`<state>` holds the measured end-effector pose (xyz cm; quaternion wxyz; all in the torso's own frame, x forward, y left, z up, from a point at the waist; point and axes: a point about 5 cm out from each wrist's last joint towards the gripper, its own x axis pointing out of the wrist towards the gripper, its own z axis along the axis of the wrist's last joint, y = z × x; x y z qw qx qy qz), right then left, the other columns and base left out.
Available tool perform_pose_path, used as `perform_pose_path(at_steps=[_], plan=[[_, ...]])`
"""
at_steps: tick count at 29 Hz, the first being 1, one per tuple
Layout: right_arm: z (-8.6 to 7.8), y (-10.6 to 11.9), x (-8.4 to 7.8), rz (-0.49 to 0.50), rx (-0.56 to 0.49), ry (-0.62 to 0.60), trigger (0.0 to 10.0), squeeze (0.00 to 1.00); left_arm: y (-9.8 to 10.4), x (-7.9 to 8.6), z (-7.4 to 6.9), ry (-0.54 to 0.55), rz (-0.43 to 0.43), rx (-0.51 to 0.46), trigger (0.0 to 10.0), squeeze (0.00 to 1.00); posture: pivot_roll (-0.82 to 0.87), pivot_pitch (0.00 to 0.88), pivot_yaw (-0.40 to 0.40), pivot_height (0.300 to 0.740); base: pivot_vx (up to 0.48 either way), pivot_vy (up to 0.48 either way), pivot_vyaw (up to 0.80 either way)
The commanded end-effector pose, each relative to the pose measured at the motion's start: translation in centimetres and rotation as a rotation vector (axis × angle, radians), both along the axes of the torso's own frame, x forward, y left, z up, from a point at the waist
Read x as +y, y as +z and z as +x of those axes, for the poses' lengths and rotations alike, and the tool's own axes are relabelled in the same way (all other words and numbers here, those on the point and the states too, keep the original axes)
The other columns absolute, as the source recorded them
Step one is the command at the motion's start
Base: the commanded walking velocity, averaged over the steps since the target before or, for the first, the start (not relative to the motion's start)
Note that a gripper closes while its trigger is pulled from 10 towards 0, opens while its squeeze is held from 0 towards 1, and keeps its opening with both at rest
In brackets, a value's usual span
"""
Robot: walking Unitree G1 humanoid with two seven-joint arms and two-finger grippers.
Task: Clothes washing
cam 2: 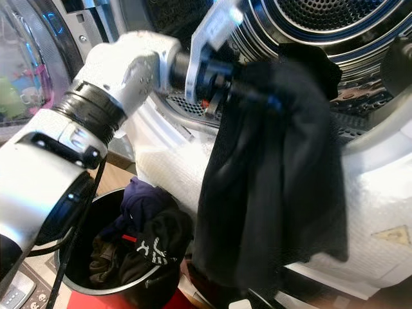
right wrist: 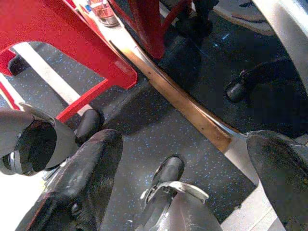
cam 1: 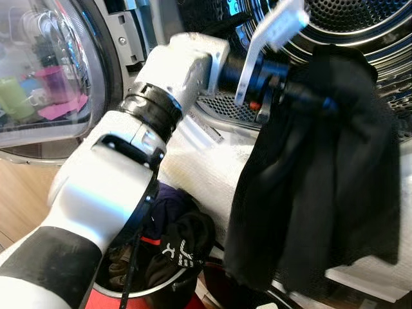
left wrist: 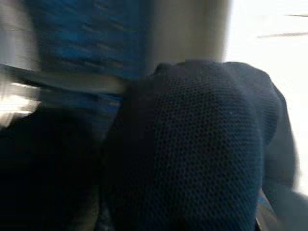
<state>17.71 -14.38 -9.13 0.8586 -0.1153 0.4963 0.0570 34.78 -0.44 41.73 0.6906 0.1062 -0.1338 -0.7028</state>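
Left eye view: the left gripper (cam 1: 322, 103) is clamped on a black garment (cam 1: 322, 193) at the washing machine (cam 1: 212, 167) opening, just below the perforated drum (cam 1: 360, 26). The cloth hangs down over the machine's white front. Below the machine's front, a dark laundry bucket (cam 1: 161, 290) holds more dark clothes. The open glass door (cam 1: 45, 71) stands beside the opening.

Right eye view: the same garment drapes from the fingers across the door rim.

Left wrist view: dark mesh fabric (left wrist: 202, 154) sits close against the camera.

Right wrist view: the right gripper (right wrist: 183, 159) hangs above a speckled dark floor (right wrist: 144, 130), its fingers spread apart with nothing between them, near red furniture legs (right wrist: 96, 57).
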Motion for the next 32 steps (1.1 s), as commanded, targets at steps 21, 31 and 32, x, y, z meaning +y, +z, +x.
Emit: perform_pose_path(at_steps=[21, 31, 32], plan=[[-2.4, -0.9, -0.5, 0.003, 0.029, -0.055, 10.0, 0.00, -6.3, 1.0, 4.6, 0.570, -0.156, 0.007, 10.0, 0.00, -0.01, 0.018, 0.153, 0.740, 0.000, 0.000, 0.00], [-3.9, -1.4, -1.2, -0.008, 0.046, -0.081, 10.0, 0.00, -5.7, -0.7, 3.8, 0.496, -0.241, 0.082, 10.0, 0.00, -0.07, 0.047, 0.162, 0.740, 0.000, 0.000, 0.00], [-4.2, -1.5, -1.3, -0.009, 0.049, -0.091, 10.0, 0.00, -6.0, -1.1, 3.6, 0.451, -0.230, 0.100, 10.0, 0.00, -0.08, 0.054, 0.163, 0.740, 0.000, 0.000, 0.00]])
